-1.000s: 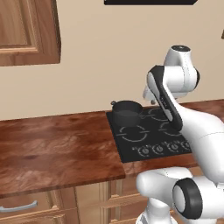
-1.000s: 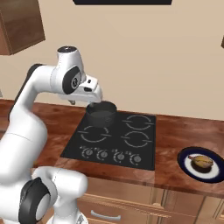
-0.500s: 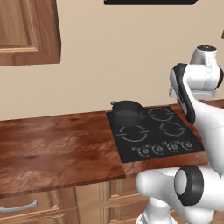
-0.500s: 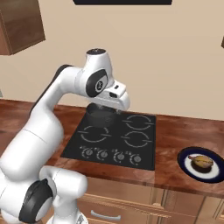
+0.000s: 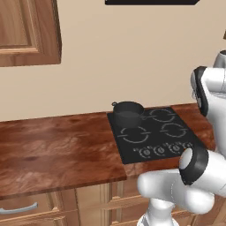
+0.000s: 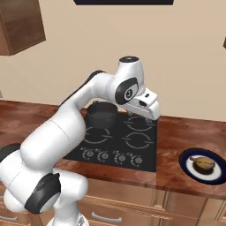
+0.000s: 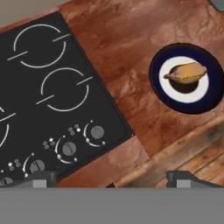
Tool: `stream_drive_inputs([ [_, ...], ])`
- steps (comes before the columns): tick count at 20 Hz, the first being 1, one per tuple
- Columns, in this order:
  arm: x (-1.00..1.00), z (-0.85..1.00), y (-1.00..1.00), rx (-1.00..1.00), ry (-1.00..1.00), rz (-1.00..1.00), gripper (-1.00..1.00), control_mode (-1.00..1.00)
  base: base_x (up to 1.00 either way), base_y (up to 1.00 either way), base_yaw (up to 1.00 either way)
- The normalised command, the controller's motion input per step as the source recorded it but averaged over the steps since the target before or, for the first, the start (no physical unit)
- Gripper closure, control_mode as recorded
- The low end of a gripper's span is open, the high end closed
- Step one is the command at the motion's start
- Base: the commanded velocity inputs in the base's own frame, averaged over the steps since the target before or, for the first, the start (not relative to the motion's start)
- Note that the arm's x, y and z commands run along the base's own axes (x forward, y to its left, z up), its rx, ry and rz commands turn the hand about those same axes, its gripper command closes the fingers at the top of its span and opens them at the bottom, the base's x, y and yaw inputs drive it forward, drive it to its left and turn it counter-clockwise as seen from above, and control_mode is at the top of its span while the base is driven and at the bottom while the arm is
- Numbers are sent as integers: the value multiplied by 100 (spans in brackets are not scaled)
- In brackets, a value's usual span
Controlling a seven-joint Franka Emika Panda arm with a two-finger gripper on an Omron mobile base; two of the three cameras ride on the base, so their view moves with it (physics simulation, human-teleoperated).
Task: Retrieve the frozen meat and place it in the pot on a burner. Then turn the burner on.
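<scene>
1. Below and off to the right of the gripper (image 6: 152, 115), the frozen meat (image 7: 187, 72) is sitting on a white-centred, dark-rimmed plate (image 7: 159, 94), well apart from the fingers. In the hand view, the two fingertips (image 7: 43, 178) are showing far apart at the bottom edge, so the jaws are standing wide with nothing between them.

2. Behind and to the hand's left, the pot (image 6: 101, 114) is resting on a rear burner of the cooktop (image 6: 145, 162), nowhere near the meat.

3. Risks I am seeing from here:
   - The meat is lying as a small, uneven lump on a smooth plate; a descent off its middle is likely to nudge it sideways or skate the plate along the counter (image 7: 122, 48).
   - The plate is sitting near the counter's front edge, so a hard push could tip it off.
   - Fingers coming down too low could strike the plate rim instead of closing on the meat.
   - Carrying it back, the arm is having to cross the knobs (image 7: 69, 148); brushing one could light the wrong burner.
</scene>
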Motion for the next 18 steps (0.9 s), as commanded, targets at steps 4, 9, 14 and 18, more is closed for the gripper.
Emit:
stream_drive_inputs([
  [4, 13, -6, -88, 2, 0, 18, -100, -100, 0, 0, 0],
  [9, -2, -26, -85, -4, 4, 19, -100, -100, 0, 0, 0],
  [14, 6, -42, -69, -15, 16, 33, -100, -100, 0, 0, 0],
  [18, 6, -29, -61, -4, 24, 33, -100, -100, 0, 0, 0],
])
